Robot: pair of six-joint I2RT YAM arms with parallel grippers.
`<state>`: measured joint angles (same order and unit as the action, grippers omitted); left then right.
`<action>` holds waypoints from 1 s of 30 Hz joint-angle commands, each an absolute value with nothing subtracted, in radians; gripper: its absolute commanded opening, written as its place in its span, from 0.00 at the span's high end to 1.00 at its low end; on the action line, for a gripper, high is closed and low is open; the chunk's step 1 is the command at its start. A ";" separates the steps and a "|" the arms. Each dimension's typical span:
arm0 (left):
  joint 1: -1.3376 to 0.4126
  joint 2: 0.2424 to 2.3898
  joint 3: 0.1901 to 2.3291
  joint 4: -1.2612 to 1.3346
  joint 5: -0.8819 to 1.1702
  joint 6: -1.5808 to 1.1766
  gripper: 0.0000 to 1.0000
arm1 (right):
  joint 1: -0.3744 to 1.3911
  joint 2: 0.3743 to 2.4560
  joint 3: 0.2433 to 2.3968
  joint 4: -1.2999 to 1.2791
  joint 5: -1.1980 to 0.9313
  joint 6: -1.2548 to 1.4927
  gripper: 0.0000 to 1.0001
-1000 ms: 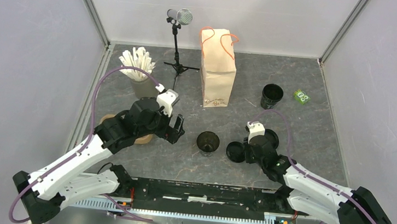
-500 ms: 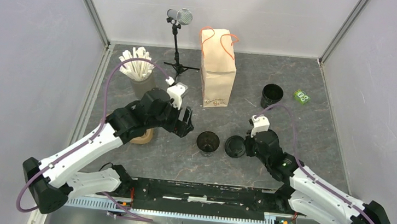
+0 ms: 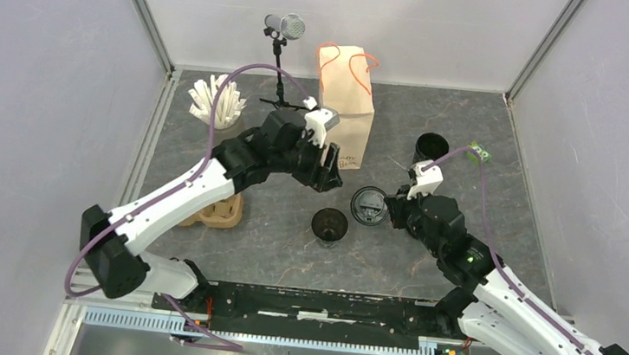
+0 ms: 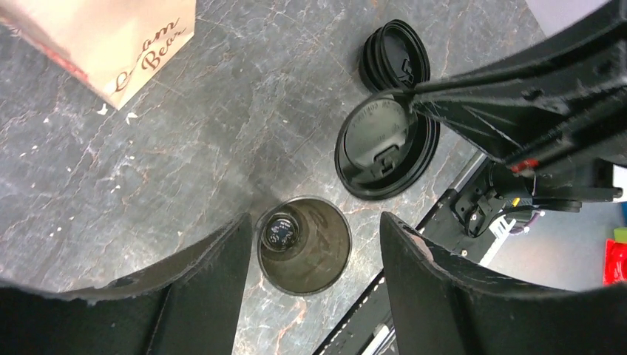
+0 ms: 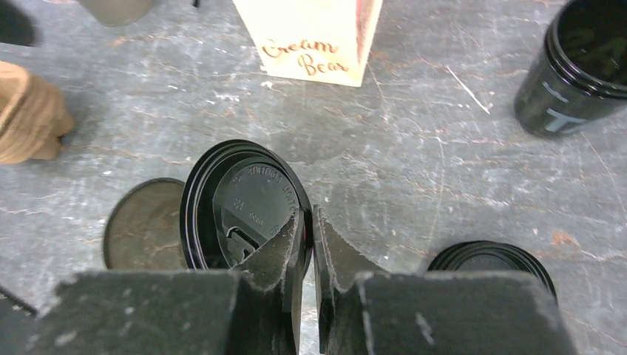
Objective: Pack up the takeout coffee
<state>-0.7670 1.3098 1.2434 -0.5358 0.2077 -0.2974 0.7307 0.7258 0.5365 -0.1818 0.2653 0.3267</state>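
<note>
As we read it from above, cup (image 3: 329, 225): black, open, no lid on, upright on the worktop (image 3: 270, 243) front centre, between the two arms.
Cup inside: something small and dark shows at the bottom in the left wrist view; we can't tell what.
Lid (image 5: 248, 203): round, black, top face up, just beside the cup on its right, not on it.
Right tool (image 5: 310, 218): narrow, fingers pinched on the lid's rim, so it's holding the lid.
Left tool (image 4: 316, 217): wide, nothing between the fingers; it hangs above the worktop between bag and cup, and its wrist view has the cup framed in the gap below.
Bag (image 3: 346, 102): brown paper, orange handles, upright at the back centre, well apart from the cup, writing on the front.
Second cup (image 3: 431, 151): black, open, upright, right of the bag.
Spare lids (image 5: 492, 259): black stack lying flat on the worktop by the right arm.
Green packet (image 3: 476, 151): back right, near the second cup.
Grey cup of sticks (image 3: 216, 103): back left.
Cup carrier (image 3: 219, 213): brown, left side, partly under the left arm.
Microphone (image 3: 284, 27): on a small tripod, left of the bag.
</note>
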 commanded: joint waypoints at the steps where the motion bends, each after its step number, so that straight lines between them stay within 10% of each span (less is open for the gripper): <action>1: -0.775 1.383 1.326 -0.522 0.271 -0.276 0.30 | 0.727 0.687 0.584 -0.117 0.141 0.337 0.86; 18: -0.801 1.447 1.256 -0.453 0.280 -0.234 0.31 | 0.727 0.703 0.537 -0.007 0.003 0.429 0.87; 30: -0.816 1.489 1.233 -0.459 0.238 -0.190 0.78 | 0.727 0.743 0.505 0.077 -0.042 0.461 0.84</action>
<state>-0.8124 1.4815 1.2366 -0.4900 0.2474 -0.2367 0.7307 0.7391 0.5102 0.0082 -0.0177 0.4438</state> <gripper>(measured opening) 0.279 0.141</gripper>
